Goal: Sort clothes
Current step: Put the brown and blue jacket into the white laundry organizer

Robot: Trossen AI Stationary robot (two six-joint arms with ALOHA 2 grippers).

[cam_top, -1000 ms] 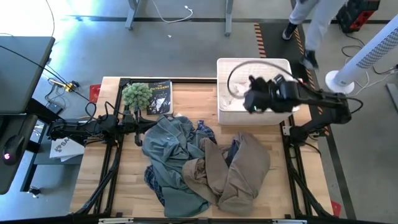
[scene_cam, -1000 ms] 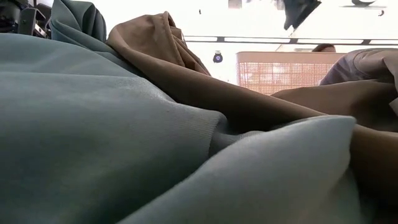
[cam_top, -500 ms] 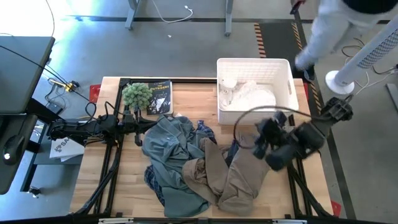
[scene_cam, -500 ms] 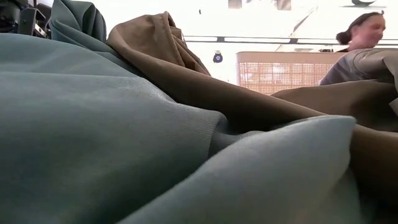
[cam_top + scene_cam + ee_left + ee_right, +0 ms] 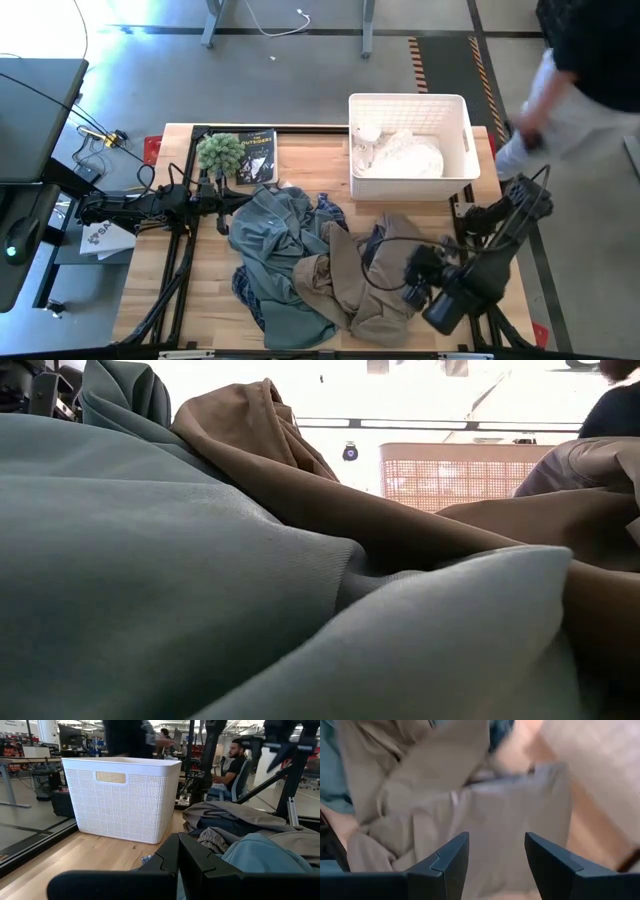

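One tan garment point(image 5: 375, 280) lies lengthwise toward the basket point(image 5: 409, 103) — right gripper point(image 5: 496, 857) spread, empty, above it.

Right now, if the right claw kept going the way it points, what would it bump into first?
Most likely the tan garment: the open right gripper points at its folds, nothing showing between. How far off is unclear.

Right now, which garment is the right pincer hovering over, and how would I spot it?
Find the white basket at the table's far right. Just in front of it lies the clothes pile; the tan-khaki garment forms its right side, under the open right pincer. Its neighbour, the grey-blue garment, lies left.
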